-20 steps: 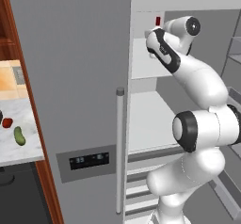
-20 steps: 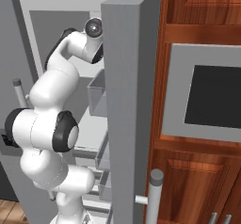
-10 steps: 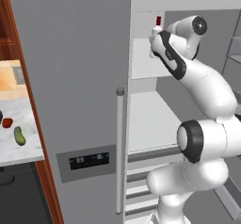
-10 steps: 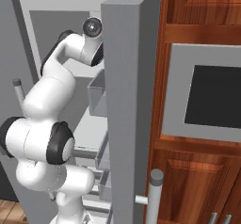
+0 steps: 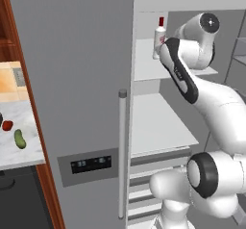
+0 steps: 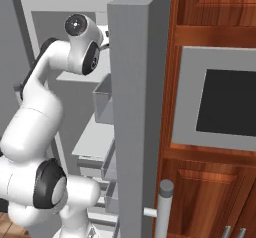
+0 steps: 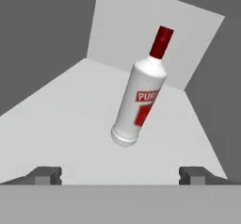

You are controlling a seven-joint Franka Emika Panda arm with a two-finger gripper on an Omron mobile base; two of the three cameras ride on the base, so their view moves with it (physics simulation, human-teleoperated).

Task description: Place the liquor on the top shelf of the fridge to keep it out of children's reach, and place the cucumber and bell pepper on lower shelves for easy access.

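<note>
The liquor [image 7: 141, 93], a clear-white bottle with red cap and red label, stands free on the white top shelf [image 7: 66, 119] of the fridge near its back corner. My gripper [image 7: 120, 176] is open, a little short of the bottle, and its fingertips [image 7: 47, 175] hold nothing. From the left base view the liquor [image 5: 159, 35] is upright on the top shelf [image 5: 144, 69], just left of my hand. The cucumber [image 5: 19, 139] and the red bell pepper [image 5: 7, 125] lie on the marble counter [image 5: 17, 157] to the left of the grey fridge [image 5: 81, 79].
A lower white shelf [image 5: 153, 127] sits under the top one, with grey drawer fronts [image 5: 144, 180] below. The fridge's open right door [image 6: 135, 107] with its bins [image 6: 102, 99] stands close beside my arm. A wooden cabinet with a built-in oven [image 6: 220, 102] lies to the right.
My arm's elbow has swung right and stretched, while the hand has drifted only slightly right. The liquor stays put on the top shelf.
</note>
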